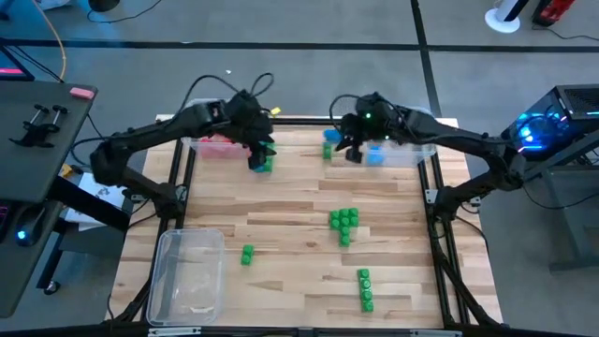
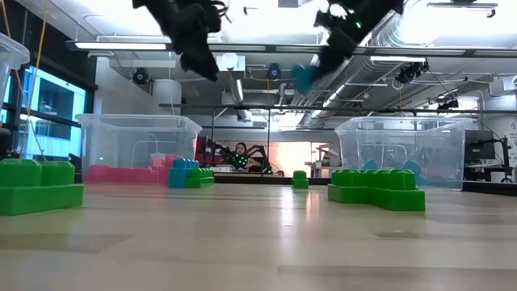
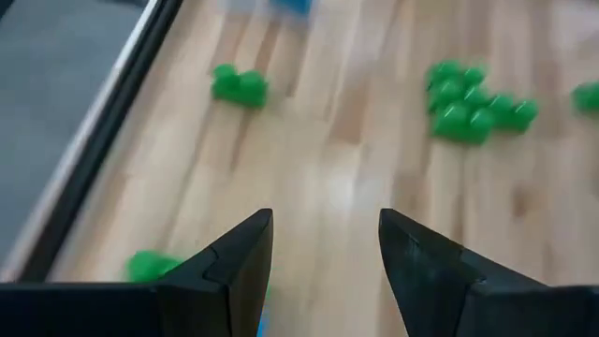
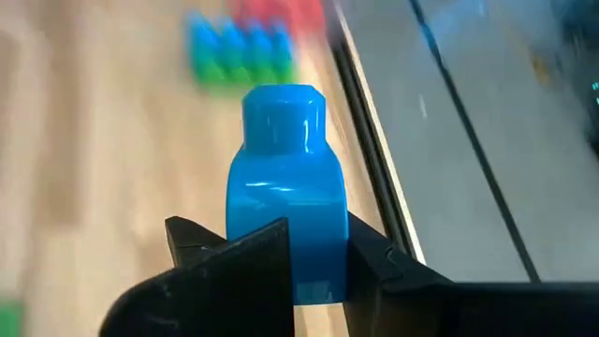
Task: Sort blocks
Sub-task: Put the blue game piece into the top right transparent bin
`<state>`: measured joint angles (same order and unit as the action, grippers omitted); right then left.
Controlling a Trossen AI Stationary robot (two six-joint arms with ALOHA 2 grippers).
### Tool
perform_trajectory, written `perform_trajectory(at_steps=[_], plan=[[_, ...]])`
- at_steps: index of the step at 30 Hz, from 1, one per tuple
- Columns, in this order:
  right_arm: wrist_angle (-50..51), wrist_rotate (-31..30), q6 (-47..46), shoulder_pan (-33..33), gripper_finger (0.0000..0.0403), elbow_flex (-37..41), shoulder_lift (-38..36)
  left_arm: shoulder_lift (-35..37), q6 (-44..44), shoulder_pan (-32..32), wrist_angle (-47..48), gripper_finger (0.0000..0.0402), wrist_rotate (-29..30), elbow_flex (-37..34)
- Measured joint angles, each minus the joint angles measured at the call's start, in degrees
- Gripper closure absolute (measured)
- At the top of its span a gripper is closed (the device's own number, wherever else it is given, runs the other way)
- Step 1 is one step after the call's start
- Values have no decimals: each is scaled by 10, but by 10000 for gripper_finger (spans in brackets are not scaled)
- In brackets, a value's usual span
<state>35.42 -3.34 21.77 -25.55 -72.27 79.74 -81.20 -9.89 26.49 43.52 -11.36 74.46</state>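
The right gripper (image 4: pixel 304 257) pinches one glossy blue block (image 4: pixel 285 201); the left gripper (image 3: pixel 325 248) hangs open above four green block clusters (image 1: pixel 343 223).

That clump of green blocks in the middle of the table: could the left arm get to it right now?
Probably yes. The left gripper is open and holds nothing, and bare wood lies between it and the green cluster. The right gripper is busy holding a blue block.

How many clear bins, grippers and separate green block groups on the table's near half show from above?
Clear bins: 3
Grippers, left and right: 2
Green block groups: 3
Total: 8
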Motion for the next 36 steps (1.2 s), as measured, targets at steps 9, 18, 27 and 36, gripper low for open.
perform_trajectory(at_steps=[9,18,27,36], plan=[[188,-148,-140,-186,400,0,-4,128,203,-30,-235,218,-46,-201],[201,-71,-217,-304,372,0,-4,147,261,-63,-273,218,0,-221],[227,-41,-277,-311,217,0,-5,147,263,-63,-287,218,1,-221],[166,20,-350,-298,189,0,-25,42,146,-63,-106,220,194,-20]])
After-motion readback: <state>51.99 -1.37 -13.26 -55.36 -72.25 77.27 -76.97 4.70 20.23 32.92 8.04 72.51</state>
